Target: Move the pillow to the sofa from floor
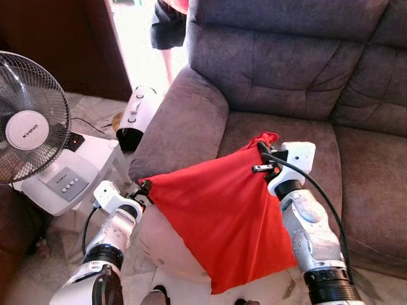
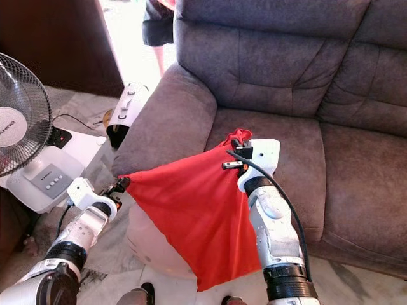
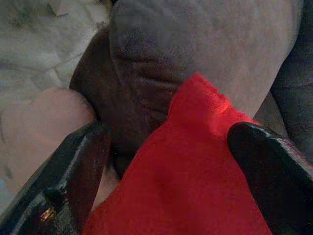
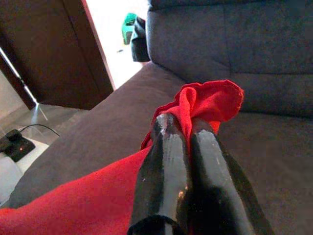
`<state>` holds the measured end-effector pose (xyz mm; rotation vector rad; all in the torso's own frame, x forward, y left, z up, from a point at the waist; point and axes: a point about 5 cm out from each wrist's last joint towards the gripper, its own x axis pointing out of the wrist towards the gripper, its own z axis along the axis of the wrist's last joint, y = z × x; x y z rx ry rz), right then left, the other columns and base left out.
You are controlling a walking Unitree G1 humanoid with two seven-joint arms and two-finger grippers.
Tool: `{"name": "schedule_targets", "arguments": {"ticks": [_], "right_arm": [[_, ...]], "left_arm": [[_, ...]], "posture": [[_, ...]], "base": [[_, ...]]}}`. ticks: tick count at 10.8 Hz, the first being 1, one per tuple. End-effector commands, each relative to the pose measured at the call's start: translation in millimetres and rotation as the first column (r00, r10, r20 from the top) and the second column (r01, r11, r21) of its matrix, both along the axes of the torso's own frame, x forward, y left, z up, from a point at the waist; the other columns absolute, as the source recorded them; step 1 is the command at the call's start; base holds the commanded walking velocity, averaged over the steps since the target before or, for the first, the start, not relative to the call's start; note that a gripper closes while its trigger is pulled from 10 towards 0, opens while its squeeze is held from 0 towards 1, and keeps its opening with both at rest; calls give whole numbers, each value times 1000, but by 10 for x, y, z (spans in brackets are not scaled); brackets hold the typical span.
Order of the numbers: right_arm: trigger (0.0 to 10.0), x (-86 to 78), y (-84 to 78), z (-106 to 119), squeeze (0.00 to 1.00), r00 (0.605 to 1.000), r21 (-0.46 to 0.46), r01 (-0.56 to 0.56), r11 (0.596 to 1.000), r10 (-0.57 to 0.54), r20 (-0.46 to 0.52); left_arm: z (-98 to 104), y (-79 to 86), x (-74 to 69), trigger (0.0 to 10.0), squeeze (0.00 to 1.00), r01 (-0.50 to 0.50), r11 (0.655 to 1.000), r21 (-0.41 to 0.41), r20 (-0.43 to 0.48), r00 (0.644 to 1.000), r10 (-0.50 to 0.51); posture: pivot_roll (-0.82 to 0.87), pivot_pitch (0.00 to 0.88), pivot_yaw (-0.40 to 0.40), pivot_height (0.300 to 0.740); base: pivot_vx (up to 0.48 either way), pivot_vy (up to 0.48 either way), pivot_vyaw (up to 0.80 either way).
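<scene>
Both grippers hold the red pillow [image 1: 219, 213] stretched between them, just in front of the grey sofa [image 1: 299, 76]. Right gripper [image 4: 188, 129] has its two black fingers pressed together on a bunched corner of the red fabric, above the sofa's seat cushion. Left gripper [image 3: 168, 161] has its fingers [image 3: 73, 171] spread wide apart with the opposite corner of the pillow lying between them; whether they actually pinch the cloth cannot be told, though in the head views that corner stays up at the gripper, just below the sofa's armrest [image 1: 184, 121]. From these two raised corners the pillow hangs down in a slanted sheet before the sofa's front edge, its lowest tip near the floor. Beside the sofa's armrest stand a white heater [image 1: 138, 114] and a white fan [image 1: 32, 124]. Behind the sofa's armrest a person's legs [image 1: 166, 38] show in a bright doorway.
</scene>
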<state>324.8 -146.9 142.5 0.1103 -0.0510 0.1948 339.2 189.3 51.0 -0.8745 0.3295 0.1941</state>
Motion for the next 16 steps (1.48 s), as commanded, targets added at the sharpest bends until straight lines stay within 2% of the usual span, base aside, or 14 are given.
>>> {"name": "schedule_targets", "arguments": {"ticks": [1,3,4,8,10,12,13,14,16], "right_arm": [[10000,-22,-20,376,0,986,13,-2,1000,0,165],[10000,-70,-49,381,0,988,6,2,1000,-2,155],[10000,-106,-58,389,0,989,5,2,1000,-3,150],[10000,-174,-70,428,0,990,-3,-6,1000,7,140],[10000,-220,-79,439,0,991,-8,-10,1000,11,135],[10000,-262,-89,450,0,992,-13,-11,1000,13,124],[10000,-279,-84,450,0,993,-13,-13,1000,14,119],[10000,-289,-81,452,0,993,-13,-13,1000,15,115],[10000,-296,-75,453,0,994,-13,-15,1000,17,107]], "left_arm": [[-21,-40,-1,10000,0,-6,1000,-28,1,1000,6],[-45,-118,4,10000,0,1,999,-40,-6,1000,-2],[-30,-143,13,10000,0,5,998,-63,41,999,-3],[1,-195,42,10000,0,34,999,-40,77,997,-31],[-3,-211,29,10000,0,22,997,-79,120,993,-12],[-25,-288,23,10000,0,46,997,-69,111,993,-39],[-40,-305,12,3373,0,49,996,-68,112,993,-41],[-55,-312,0,0,0,48,997,-66,111,993,-40],[-87,-331,-27,0,0,55,997,-58,108,993,-48]], "posture": [[13,237,-13,739],[4,249,-19,739],[-11,259,-26,739],[-38,282,-45,739],[-56,292,-54,739],[-67,305,-62,739],[-70,307,-63,739],[-72,310,-65,739],[-73,313,-67,739]], "base": [[0,0,0],[0,0,0],[0,0,0],[0,0,0],[0,0,0],[0,0,0],[0,0,0],[0,0,0],[0,0,0]]}}
